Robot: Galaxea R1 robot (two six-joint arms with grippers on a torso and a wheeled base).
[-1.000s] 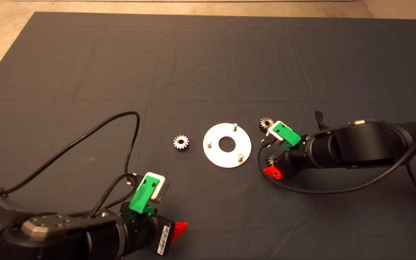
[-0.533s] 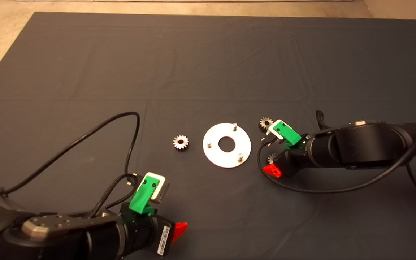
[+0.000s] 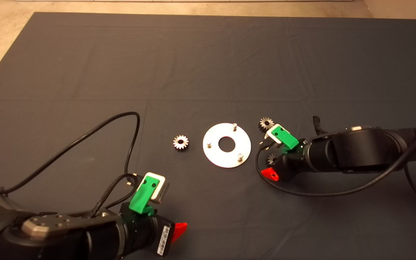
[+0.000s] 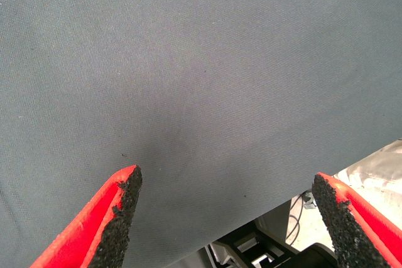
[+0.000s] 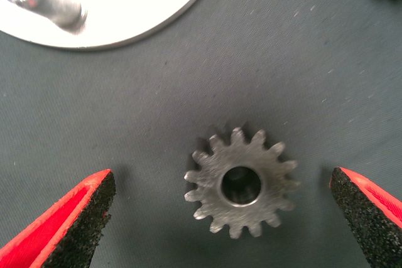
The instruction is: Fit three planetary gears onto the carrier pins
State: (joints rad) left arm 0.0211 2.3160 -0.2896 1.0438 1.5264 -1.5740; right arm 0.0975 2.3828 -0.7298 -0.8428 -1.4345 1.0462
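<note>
Your right gripper point(image 5: 223, 218) hangs low over the dark mat point(image 3: 208, 61) just to the right of the silver disc point(image 3: 226, 145), its red fingers point(image 5: 69, 221) spread wide and gripping nothing, with one small gear point(image 5: 240, 182) lying flat on the mat between them, touching neither pad. In the head view that same gear point(image 3: 272, 158) peeks out beside the gripper's green body, close to the disc's right edge. A second gear point(image 3: 265, 123) lies flat just past the disc's upper right rim, and the third gear point(image 3: 181, 142) rests on the mat to the disc's left, near it but apart. All three pins stand bare on the disc: one at the top point(image 3: 234, 126), one at the left point(image 3: 209, 144) and one at the lower right point(image 3: 240, 156), spaced around the centre hole. Your left gripper point(image 4: 226, 218) waits at the lower left of the mat, well apart from the parts, its fingers point(image 4: 103, 227) parted over bare cloth and holding nothing.
</note>
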